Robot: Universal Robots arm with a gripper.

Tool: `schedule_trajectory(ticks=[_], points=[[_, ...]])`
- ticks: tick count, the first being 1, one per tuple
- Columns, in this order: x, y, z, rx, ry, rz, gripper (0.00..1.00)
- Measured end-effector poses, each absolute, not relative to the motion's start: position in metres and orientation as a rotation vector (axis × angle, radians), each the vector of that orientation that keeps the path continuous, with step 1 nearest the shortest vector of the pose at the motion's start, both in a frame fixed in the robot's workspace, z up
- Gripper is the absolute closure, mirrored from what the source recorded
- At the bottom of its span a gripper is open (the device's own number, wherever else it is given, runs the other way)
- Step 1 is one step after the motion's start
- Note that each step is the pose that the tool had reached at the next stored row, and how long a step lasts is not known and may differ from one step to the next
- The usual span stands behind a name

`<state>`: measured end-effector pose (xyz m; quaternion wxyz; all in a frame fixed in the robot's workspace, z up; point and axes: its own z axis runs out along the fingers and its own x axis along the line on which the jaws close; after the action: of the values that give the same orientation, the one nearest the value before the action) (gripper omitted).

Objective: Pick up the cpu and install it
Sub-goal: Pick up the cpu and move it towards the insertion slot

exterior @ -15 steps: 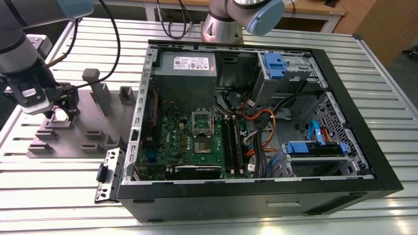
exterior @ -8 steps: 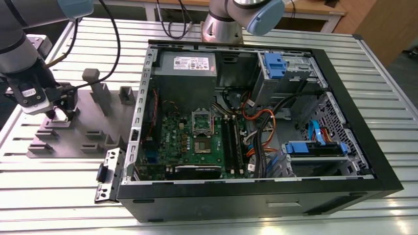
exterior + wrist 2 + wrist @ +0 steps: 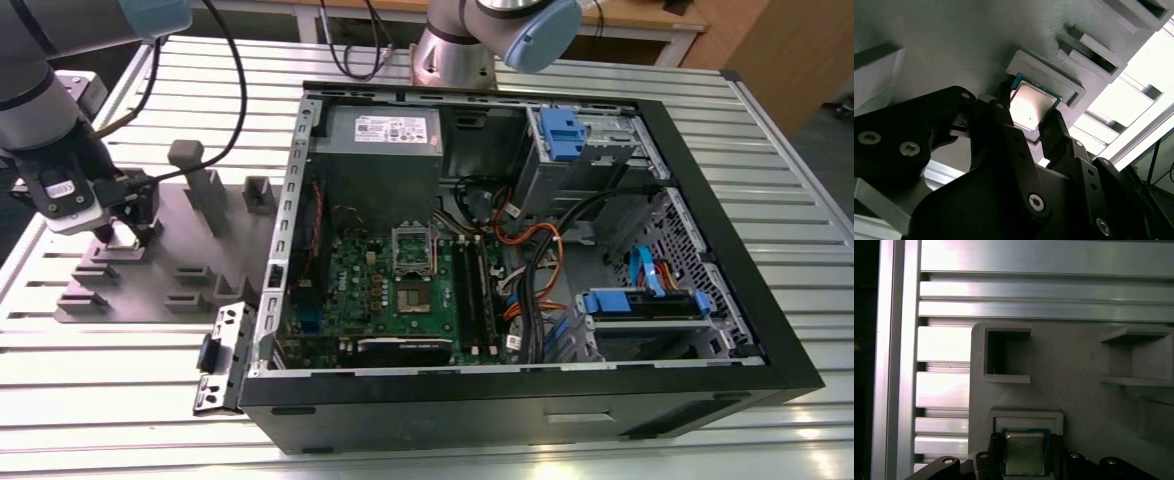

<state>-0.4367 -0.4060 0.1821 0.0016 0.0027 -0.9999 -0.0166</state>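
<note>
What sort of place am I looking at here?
Probably a robotics lab or workshop: a robot arm, an open computer case on a slotted metal table, and a chip held in the arm's tool.

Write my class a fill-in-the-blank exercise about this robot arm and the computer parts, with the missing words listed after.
1. The gripper is closed on the small silvery ___.
2. In the exterior view, the gripper is at the grey holder tray, on the exterior view's ___ of the computer case.
3. The board inside the computer case is ___ in colour.
Missing words: cpu; left; green.
</note>
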Motion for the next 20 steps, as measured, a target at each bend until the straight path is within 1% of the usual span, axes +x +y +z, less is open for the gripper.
schedule_trajectory(ticks=[20], points=[[-0.4363,-0.4061,0.182,0.009,-3.138,-0.05,0.51]])
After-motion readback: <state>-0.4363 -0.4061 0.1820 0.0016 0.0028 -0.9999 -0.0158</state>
